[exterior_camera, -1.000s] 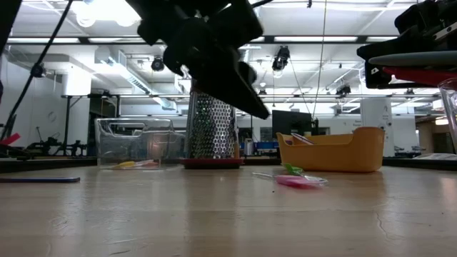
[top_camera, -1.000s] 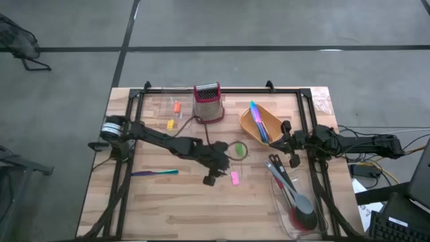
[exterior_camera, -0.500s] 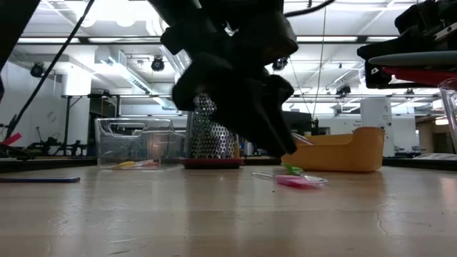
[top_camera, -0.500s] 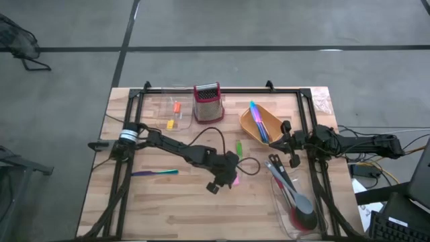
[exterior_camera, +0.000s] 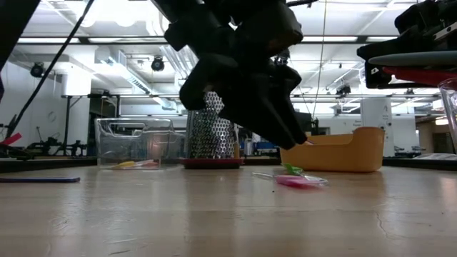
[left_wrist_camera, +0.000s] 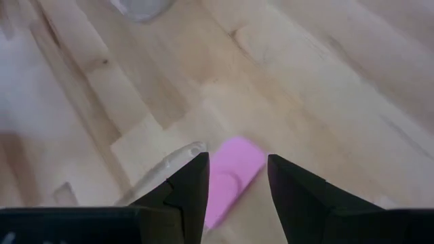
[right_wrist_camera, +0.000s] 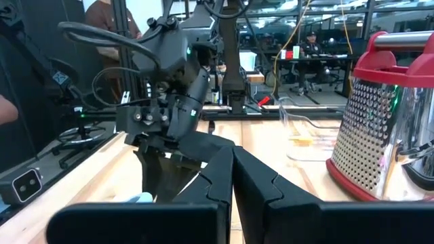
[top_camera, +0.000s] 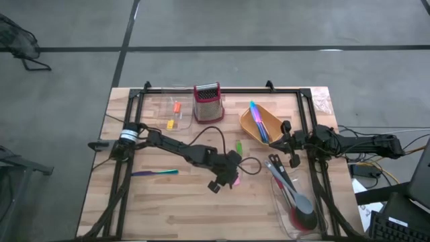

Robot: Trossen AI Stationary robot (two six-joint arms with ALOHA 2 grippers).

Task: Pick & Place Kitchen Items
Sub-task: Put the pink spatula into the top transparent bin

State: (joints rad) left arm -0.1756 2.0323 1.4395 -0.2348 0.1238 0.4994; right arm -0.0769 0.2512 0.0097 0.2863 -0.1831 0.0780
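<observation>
The table is light wood-grain, carrying a pink piece, a green piece, a blue-purple utensil, an orange tray and a perforated steel grater with a red top.

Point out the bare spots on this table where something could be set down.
Free: the near strip of table, below the blue utensil, and the left-centre boards between that utensil and the far clear bin. Crowded: the middle, where the left gripper hangs open over the pink piece, and the right side around the orange tray.
</observation>
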